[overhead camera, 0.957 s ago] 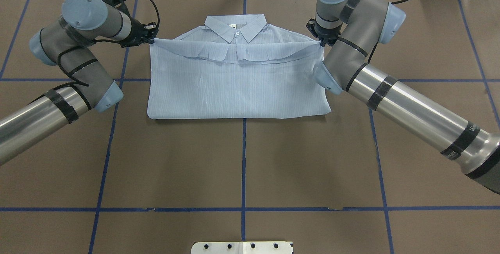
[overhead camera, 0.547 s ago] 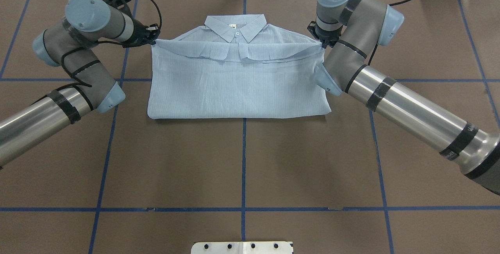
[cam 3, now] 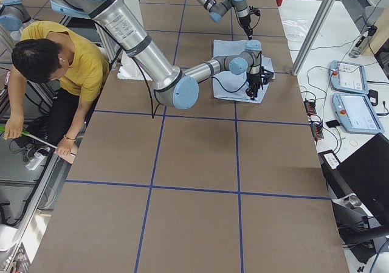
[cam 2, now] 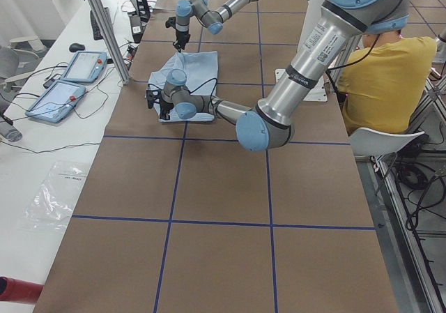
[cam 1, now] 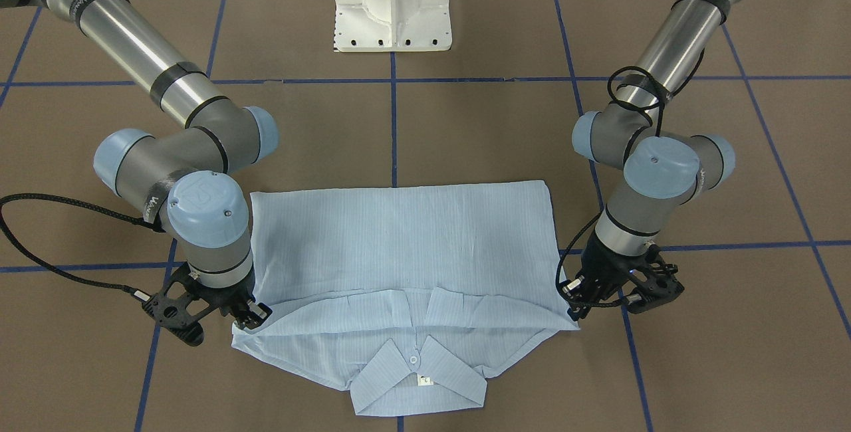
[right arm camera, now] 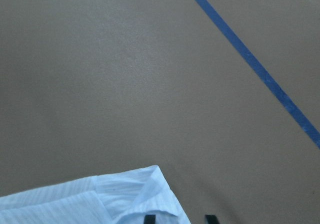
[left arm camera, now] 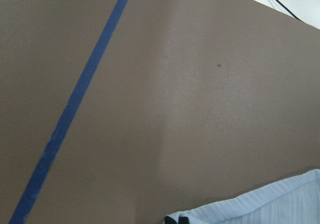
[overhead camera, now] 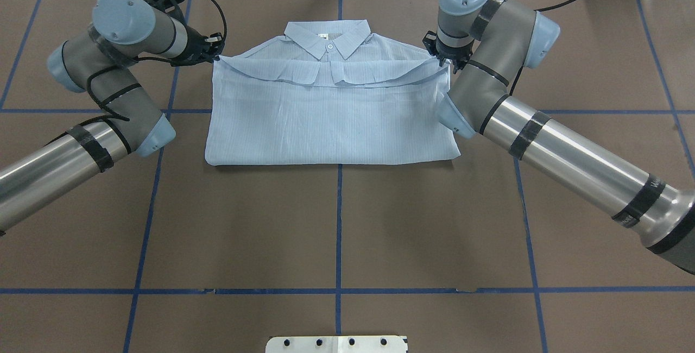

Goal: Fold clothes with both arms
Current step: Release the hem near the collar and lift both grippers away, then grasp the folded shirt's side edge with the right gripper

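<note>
Brown table (overhead camera: 244,222), blue tape grid (overhead camera: 338,217). Folded shirt (overhead camera: 331,125) lies flat between the two sets of fingers, turned-over edge running fingertip to fingertip. Left gripper (overhead camera: 216,54): fingertips (left arm camera: 171,219) slightly parted on the shirt corner. Right gripper (overhead camera: 446,62): fingertips (right arm camera: 148,218) spread, corner touching one. Collar (overhead camera: 327,37) midway between the fingers, just past their line.

We are in a robotics lab. Blue tape lines (overhead camera: 338,222) grid the brown-covered table (overhead camera: 244,222), teach pendants (cam 2: 83,67) lie on a white side bench (cam 2: 42,153), and an aluminium post (cam 2: 103,31) stands by.
</note>
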